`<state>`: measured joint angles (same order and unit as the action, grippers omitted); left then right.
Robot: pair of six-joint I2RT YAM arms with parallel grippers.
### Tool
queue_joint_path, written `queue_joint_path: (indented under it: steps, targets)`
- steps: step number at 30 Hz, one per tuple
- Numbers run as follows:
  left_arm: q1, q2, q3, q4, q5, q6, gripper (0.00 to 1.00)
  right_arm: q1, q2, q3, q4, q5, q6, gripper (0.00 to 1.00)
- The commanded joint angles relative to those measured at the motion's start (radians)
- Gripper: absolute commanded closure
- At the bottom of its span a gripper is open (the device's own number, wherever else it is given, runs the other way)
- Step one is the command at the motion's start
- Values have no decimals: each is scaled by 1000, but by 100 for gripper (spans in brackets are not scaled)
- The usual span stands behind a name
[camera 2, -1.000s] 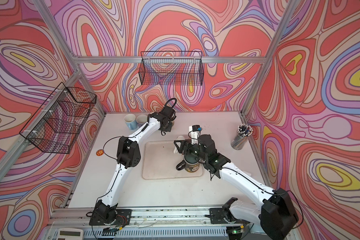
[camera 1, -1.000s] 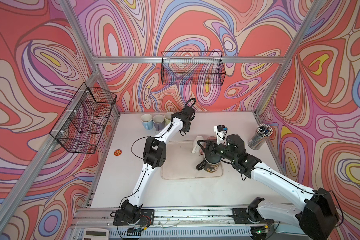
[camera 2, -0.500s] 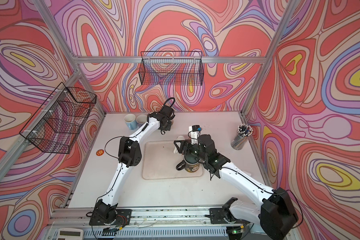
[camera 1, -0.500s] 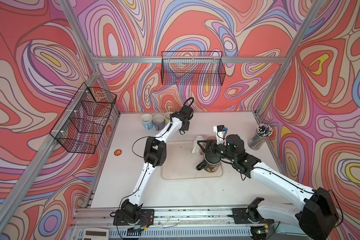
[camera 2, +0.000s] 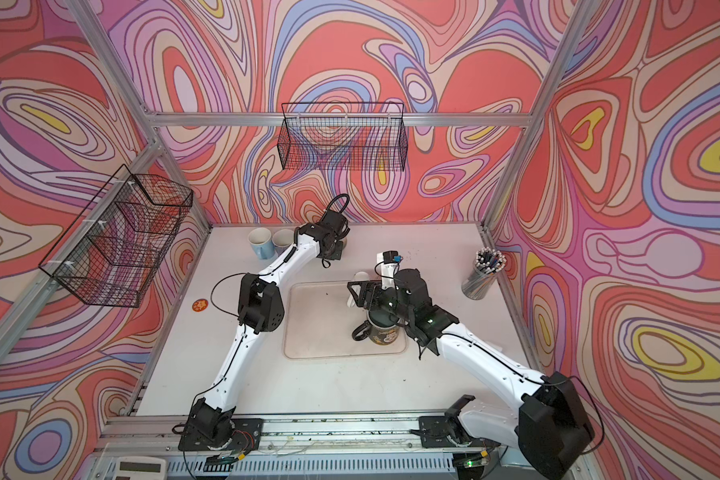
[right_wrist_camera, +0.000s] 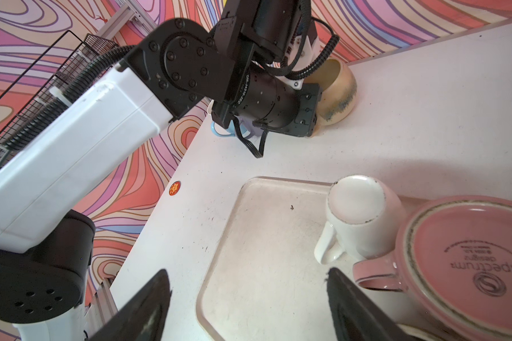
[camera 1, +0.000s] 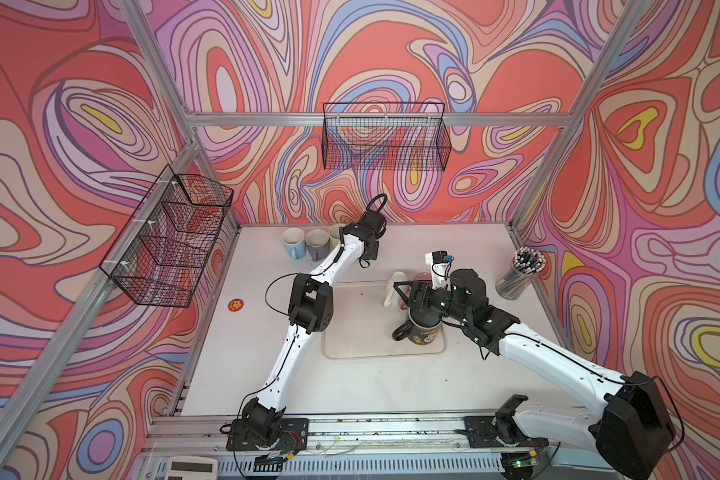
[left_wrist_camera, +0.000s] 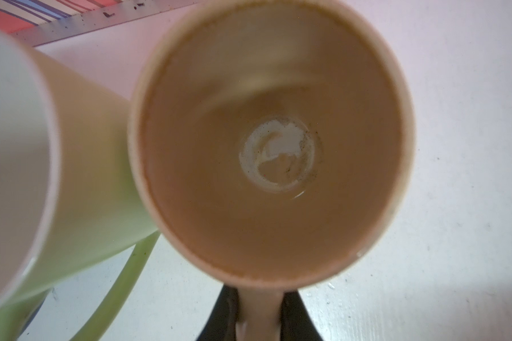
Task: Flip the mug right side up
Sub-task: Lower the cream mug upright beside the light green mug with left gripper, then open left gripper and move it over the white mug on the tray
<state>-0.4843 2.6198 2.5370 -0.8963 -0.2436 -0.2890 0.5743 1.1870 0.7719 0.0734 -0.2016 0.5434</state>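
Well, nearest me the right gripper hangs wide and empty over the tray, beside the bottom-up white mug and pink mug. Farther back, the left gripper pinches the tan mug by its handle. It stands mouth-up, axis vertical, directly under that wrist, just beside the green mug. I'd release next.

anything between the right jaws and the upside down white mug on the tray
Nothing visible: only bare beige tray lies between the right gripper, jaws open, and the white ceramic mug; the upside-down pink mug sits beside it.
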Motion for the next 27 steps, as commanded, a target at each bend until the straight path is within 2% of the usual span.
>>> queue_joint_path:
  steps: [1,6,14,19,23,27]
  targets:
    - [5,-7,42,42,-8,-3,81,-6,-2,0,-13,4,-13,15]
    - [4,-15,42,40,-3,-3,71,-5,-3,3,-20,2,-16,15]
    - [3,-40,40,29,8,-4,65,-5,-2,12,-31,-1,-22,15]
    - [-3,-112,16,17,94,13,56,-6,-8,38,-67,5,-32,15]
    - [-10,-223,-76,30,155,36,51,-5,-11,73,-113,25,-44,15]
    - [-18,-381,-255,79,210,50,44,-5,-25,98,-147,29,-43,15]
